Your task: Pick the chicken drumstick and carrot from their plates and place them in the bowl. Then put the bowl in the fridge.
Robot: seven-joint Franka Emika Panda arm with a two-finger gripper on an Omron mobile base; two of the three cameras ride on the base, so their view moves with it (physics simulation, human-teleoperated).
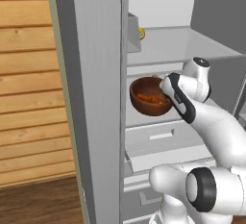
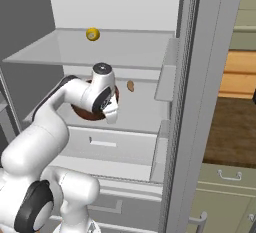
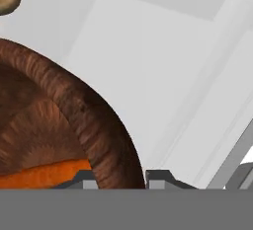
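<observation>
The dark reddish-brown bowl [image 1: 144,106] [image 2: 81,113] [image 3: 74,115] sits on a shelf inside the open fridge [image 1: 96,74] [image 2: 125,7]. An orange carrot [image 1: 150,98] [image 3: 44,174] lies in it. I cannot tell which of the orange-brown or tan bits is the chicken drumstick, or whether it is in the bowl. My gripper [image 1: 164,84] [image 3: 121,180] is at the bowl's near rim. One fingertip [image 3: 83,178] is inside the wall and the other outside, both pressed against it. The plates are out of view.
A clear shelf [image 1: 182,45] [image 2: 115,47] above the bowl carries a small yellow thing [image 1: 141,33] [image 2: 92,34]. A small tan thing [image 2: 130,85] [image 3: 7,2] lies behind the bowl. White drawers [image 1: 158,136] [image 2: 110,144] sit below. Door bins [image 2: 167,72] line the right.
</observation>
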